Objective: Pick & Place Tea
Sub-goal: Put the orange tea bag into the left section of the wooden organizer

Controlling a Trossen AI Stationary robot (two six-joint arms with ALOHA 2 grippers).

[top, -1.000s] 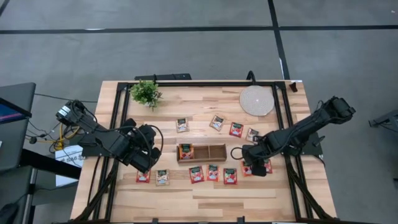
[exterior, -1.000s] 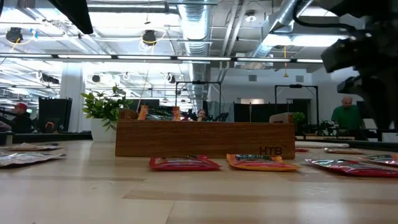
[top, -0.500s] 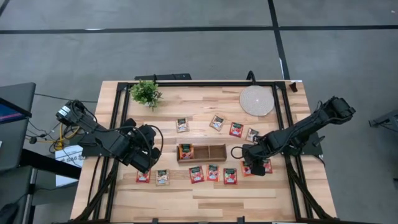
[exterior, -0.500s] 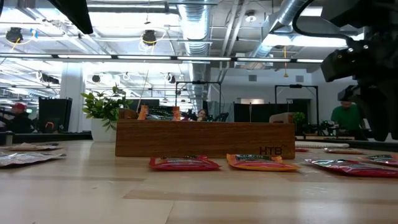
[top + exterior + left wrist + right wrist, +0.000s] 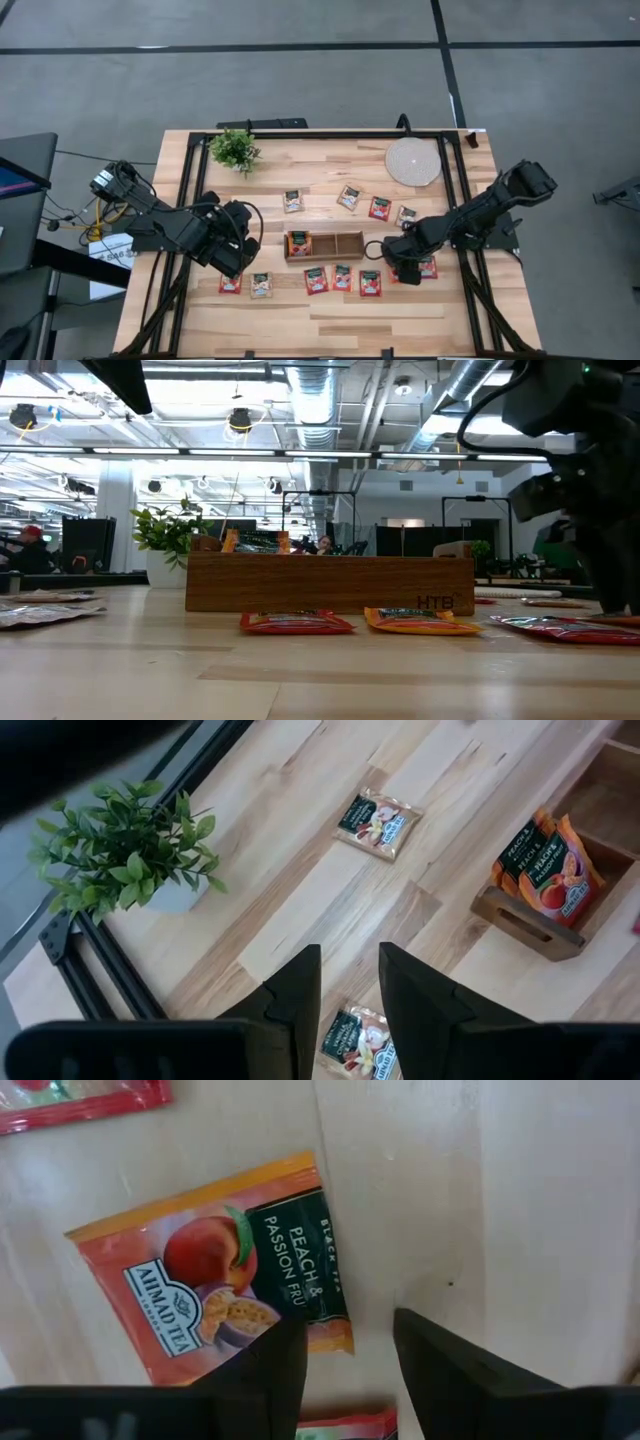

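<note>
Several flat tea sachets lie on the wooden table in two loose rows, such as a red one (image 5: 370, 283) near the front and a beige one (image 5: 293, 201) farther back. The brown wooden tray (image 5: 323, 244) holds upright sachets (image 5: 545, 870) in its left compartment. My right gripper (image 5: 350, 1330) points down, open, low over an orange peach sachet (image 5: 220, 1270) right of the tray. One finger (image 5: 270, 1365) is at the sachet's edge, the other (image 5: 450, 1365) over bare wood. My left gripper (image 5: 350, 955) hangs open and empty, high above the table's left side. My right gripper comes from above at the orange sachet's corner (image 5: 330, 1335), which lies flat on the table. Whether a fingertip touches it, I cannot tell.
A small potted plant (image 5: 234, 150) stands at the far left and a round pale mat (image 5: 412, 160) at the far right. Another red sachet (image 5: 429, 267) lies just right of my right gripper. Black frame rails (image 5: 455, 200) run along the table's sides.
My right gripper has come down toward the orange sachet and drifted a little toward the tray. The sachets lie where they were.
</note>
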